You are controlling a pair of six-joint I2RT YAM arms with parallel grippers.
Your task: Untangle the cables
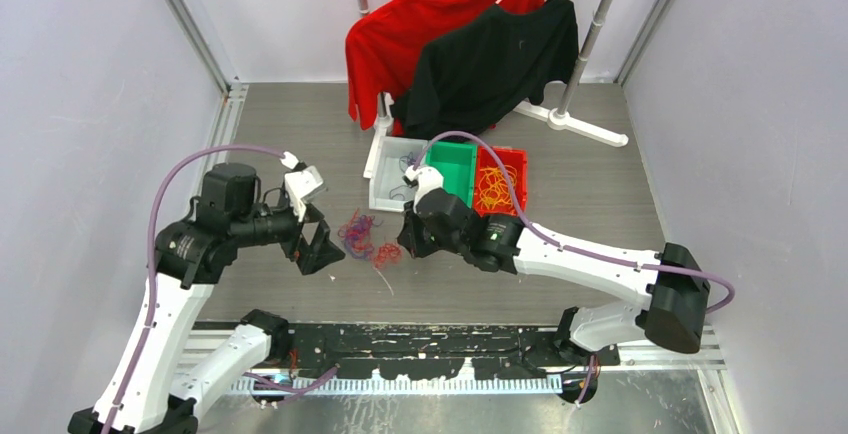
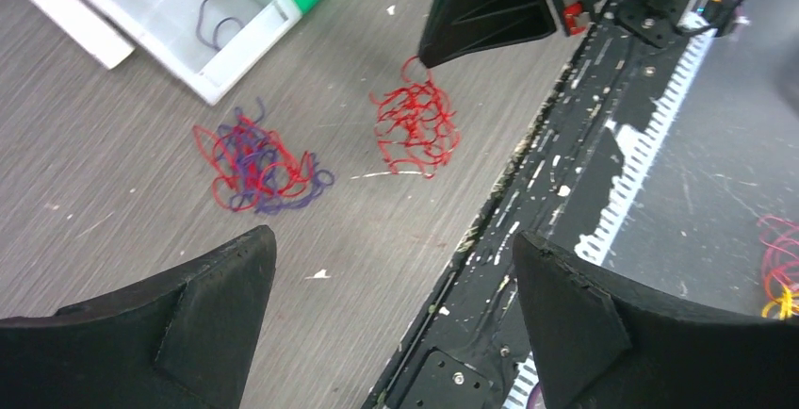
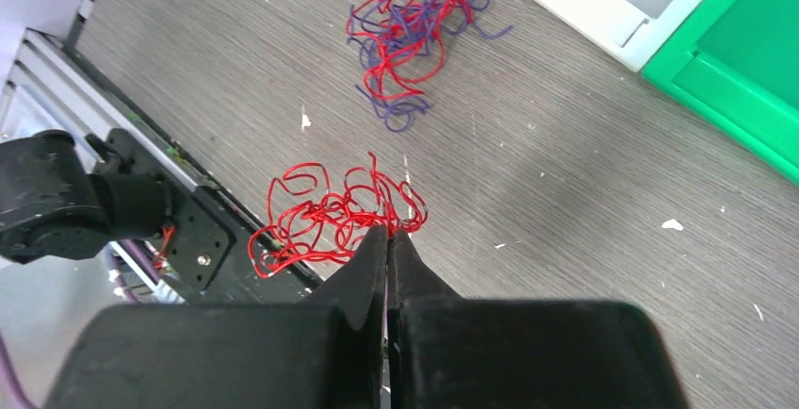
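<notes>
Our right gripper (image 3: pixel 388 239) pinches an outer loop of the red cables (image 3: pixel 372 209), seemingly light and springy, by the table's (image 3: pixel 565 192) near edge; our left gripper (image 2: pixel 393 239) hangs spread.

White bin (image 1: pixel 384 204), green bin (image 1: pixel 450 166), red bin (image 1: pixel 517 157) side by side; red shirt (image 1: pixel 385 39), black shirt (image 1: pixel 490 64) hung behind

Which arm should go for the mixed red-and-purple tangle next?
Left. The left end effector is open, empty and close to the mixed tangle; the right end effector is shut on the separate red bunch.
</notes>
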